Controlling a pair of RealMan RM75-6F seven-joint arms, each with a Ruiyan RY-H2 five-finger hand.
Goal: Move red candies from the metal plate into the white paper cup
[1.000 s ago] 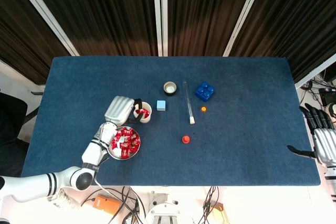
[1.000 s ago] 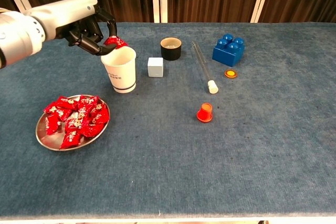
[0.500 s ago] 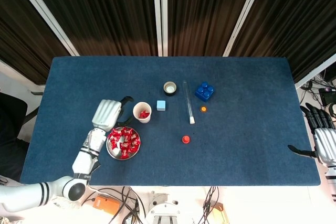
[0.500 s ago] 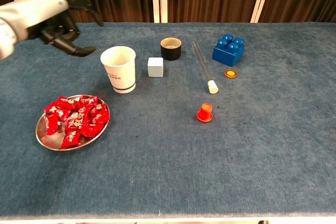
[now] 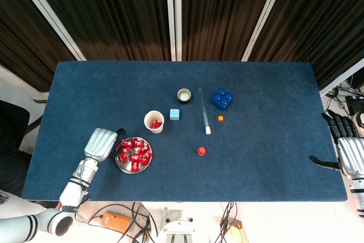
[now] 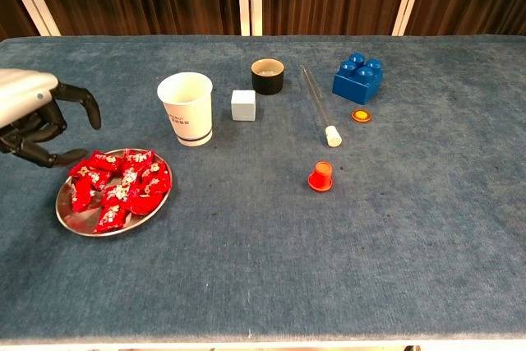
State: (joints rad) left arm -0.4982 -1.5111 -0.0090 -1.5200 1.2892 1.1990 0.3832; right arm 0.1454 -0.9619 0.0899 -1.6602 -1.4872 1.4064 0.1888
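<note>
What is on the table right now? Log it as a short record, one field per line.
plate: metal plate, front left, heaped with red candies
cup: white paper cup, upright behind the plate, red candies inside
left hand: left hand empty, fingers apart, beside the plate's left edge
right hand: right hand empty, at the table's right edge
other items: blue brick, glass tube, red cap, pale cube, tape roll
</note>
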